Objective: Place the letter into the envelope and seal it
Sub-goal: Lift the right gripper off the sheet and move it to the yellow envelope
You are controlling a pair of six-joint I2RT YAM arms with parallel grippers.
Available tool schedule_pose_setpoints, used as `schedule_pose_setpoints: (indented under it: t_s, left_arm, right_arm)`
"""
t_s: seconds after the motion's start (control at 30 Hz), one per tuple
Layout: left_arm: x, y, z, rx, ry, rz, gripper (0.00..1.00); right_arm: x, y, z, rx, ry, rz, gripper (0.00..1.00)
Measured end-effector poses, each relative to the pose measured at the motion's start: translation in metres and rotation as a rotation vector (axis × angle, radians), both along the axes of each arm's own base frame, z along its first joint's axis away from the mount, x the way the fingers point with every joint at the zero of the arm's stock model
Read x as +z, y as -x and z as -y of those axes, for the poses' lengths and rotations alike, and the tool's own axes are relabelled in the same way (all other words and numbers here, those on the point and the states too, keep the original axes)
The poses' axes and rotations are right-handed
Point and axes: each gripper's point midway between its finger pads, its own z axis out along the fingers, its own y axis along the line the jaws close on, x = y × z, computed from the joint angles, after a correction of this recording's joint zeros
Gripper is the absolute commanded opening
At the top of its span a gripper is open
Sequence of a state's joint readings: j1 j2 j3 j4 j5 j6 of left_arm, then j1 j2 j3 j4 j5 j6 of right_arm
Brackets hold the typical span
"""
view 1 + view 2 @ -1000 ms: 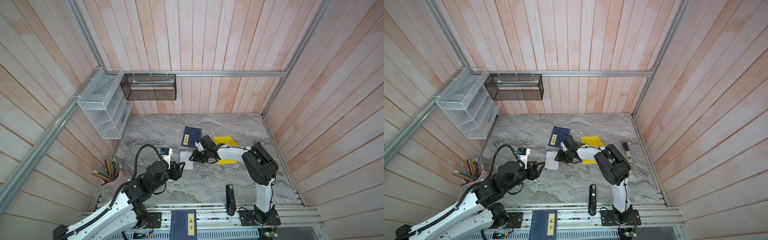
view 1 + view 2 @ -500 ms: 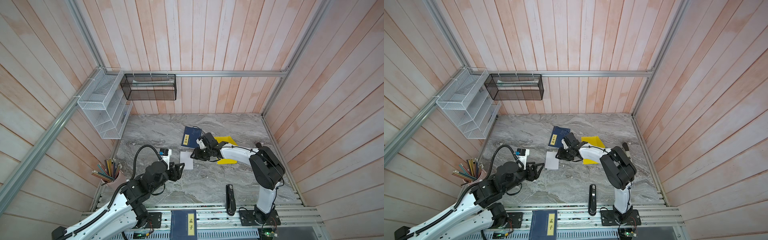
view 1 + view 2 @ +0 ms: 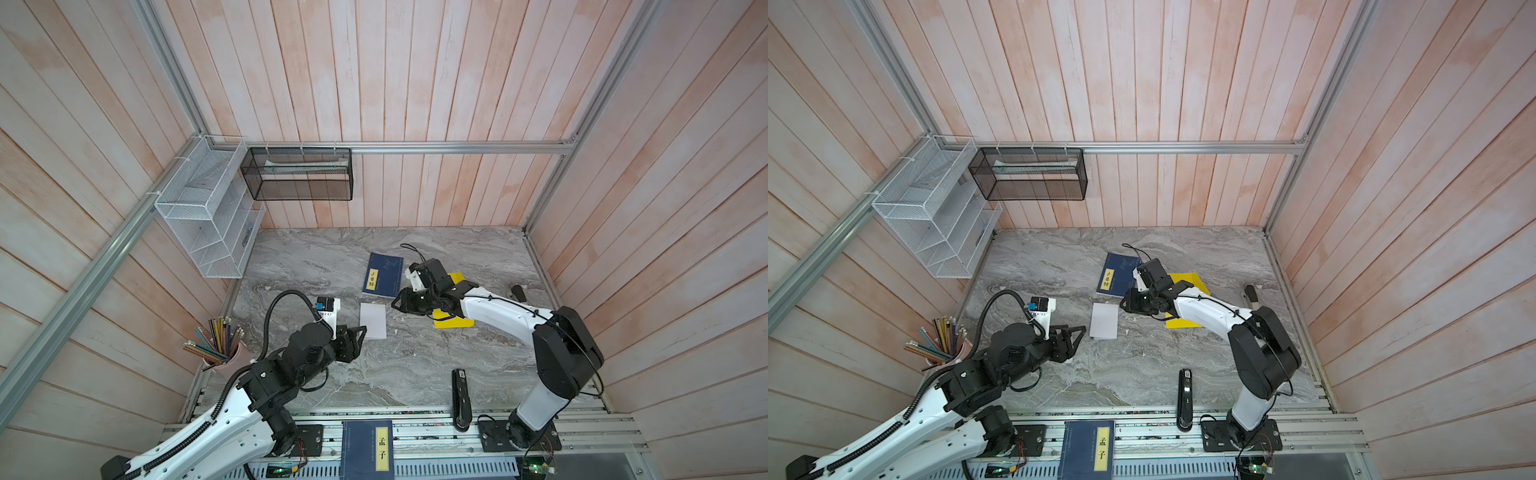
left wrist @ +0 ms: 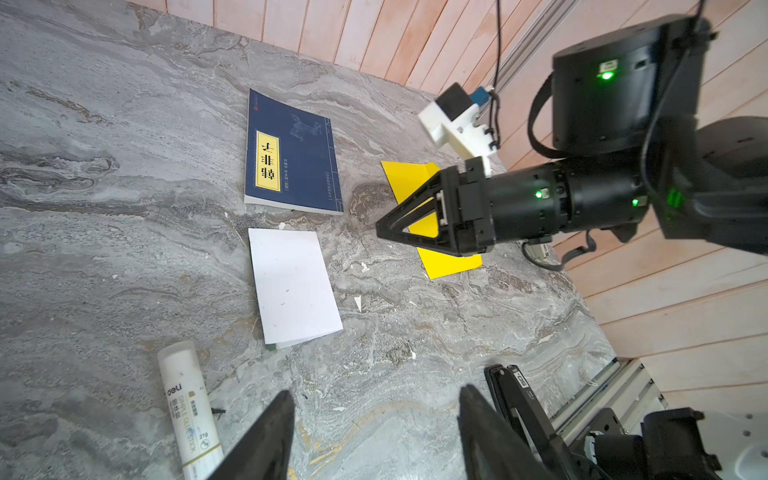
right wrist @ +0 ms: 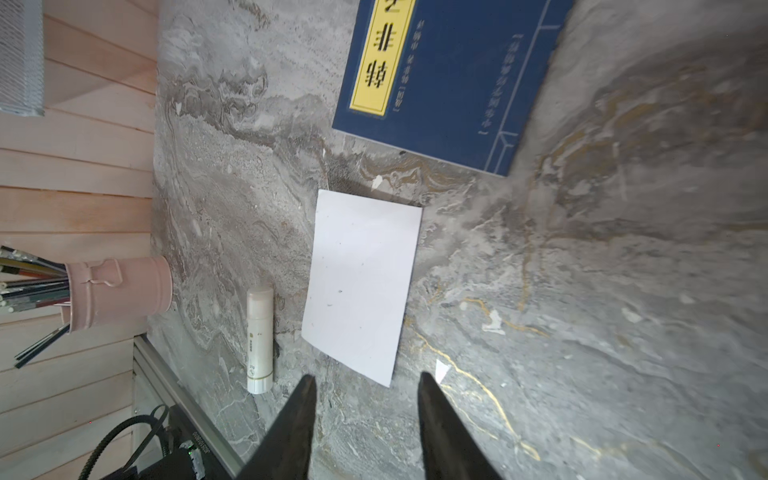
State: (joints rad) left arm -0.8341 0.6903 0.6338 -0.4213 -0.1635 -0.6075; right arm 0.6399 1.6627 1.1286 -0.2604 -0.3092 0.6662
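The envelope lies flat just right of the blue book, half hidden under the right arm. The letter lies flat just below that book, unheld. The right gripper has swung away from the letter's top corner toward the envelope, jaws parted and empty; the left gripper waits open beside the letter, so pickup looks next.

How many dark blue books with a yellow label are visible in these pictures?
2. One blue book lies on the marble table, just behind the white letter. The second blue book rests on the metal rail at the front edge. None other shows.
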Motion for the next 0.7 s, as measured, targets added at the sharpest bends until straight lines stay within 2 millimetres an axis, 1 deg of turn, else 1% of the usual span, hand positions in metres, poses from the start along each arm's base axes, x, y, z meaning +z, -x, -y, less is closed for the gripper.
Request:
schedule_pose_setpoints:
  t_s: [0.07,0.13,0.2,0.23,0.37,0.43,0.47,0.57,0.7]
  left_arm:
    - [-0.002,0.0,0.001,0.0,-0.001,-0.011,0.62]
    - [-0.005,-0.001,0.003,-0.002,-0.003,-0.022,0.62]
    - [-0.007,-0.002,0.007,-0.008,-0.001,-0.031,0.62]
    - [-0.009,-0.003,0.01,-0.014,0.0,-0.037,0.62]
    - [-0.013,-0.008,0.024,-0.041,0.003,-0.053,0.61]
    - [-0.015,-0.011,0.033,-0.057,0.007,-0.061,0.61]
    - [-0.017,-0.012,0.037,-0.068,0.011,-0.067,0.61]
    - [-0.02,-0.015,0.049,-0.092,0.029,-0.075,0.61]
    - [-0.017,-0.018,0.061,-0.114,0.067,-0.071,0.62]
  right_arm:
    - [0.007,-0.004,0.024,-0.041,0.005,0.023,0.41]
    - [0.011,-0.011,0.053,-0.1,0.012,0.044,0.41]
    - [0.014,-0.017,0.087,-0.173,0.027,0.057,0.41]
    - [0.015,-0.021,0.107,-0.223,0.038,0.066,0.41]
    - [0.017,-0.033,0.178,-0.402,0.072,0.097,0.42]
    - [0.015,-0.036,0.205,-0.468,0.087,0.104,0.44]
    - [0.011,-0.036,0.216,-0.495,0.097,0.1,0.45]
    - [-0.001,-0.038,0.24,-0.55,0.122,0.072,0.5]
    - [-0.015,-0.044,0.258,-0.577,0.143,0.051,0.59]
